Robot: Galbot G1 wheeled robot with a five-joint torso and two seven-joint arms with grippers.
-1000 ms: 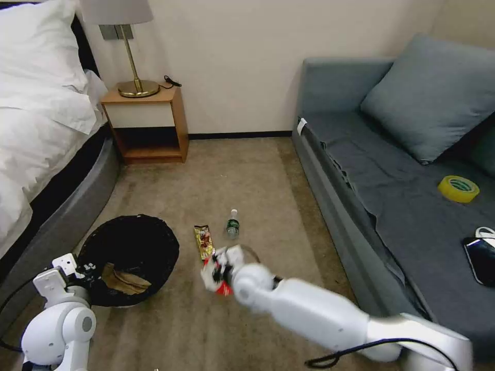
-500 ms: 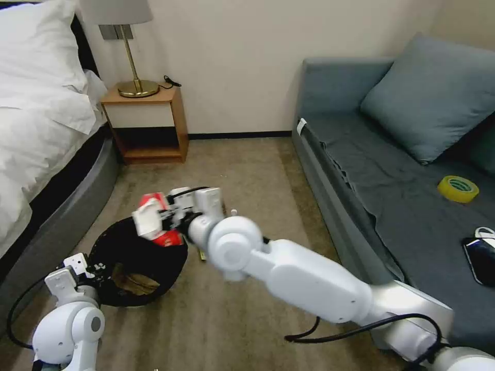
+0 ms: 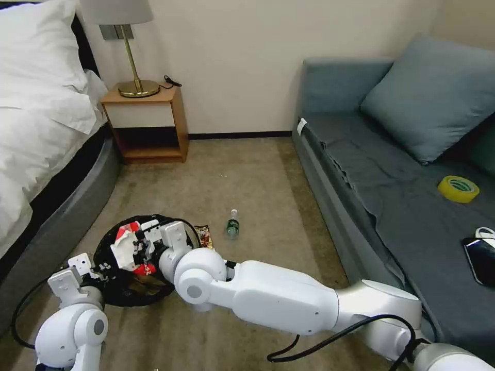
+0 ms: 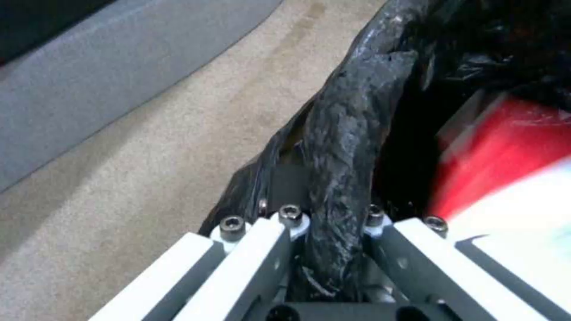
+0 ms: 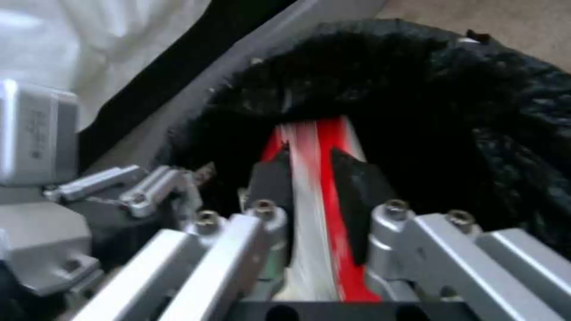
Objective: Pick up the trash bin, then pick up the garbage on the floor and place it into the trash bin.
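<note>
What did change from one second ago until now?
The right gripper carried the red-and-white packet from the floor over into the trash bin, and is opening to let it go. The left gripper stays clamped on the bin's rim; bottle and snack wrapper unmoved.

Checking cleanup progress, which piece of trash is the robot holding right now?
The red-and-white packet, just being let go by the right gripper over the trash bin. The snack wrapper and small bottle lie on the carpet.

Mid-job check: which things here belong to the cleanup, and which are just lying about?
Job: trash bin, held by left gripper; red-and-white packet in right gripper over the bin; snack wrapper; bottle.
Lying about: yellow tape roll, lamp, nightstand.
</note>
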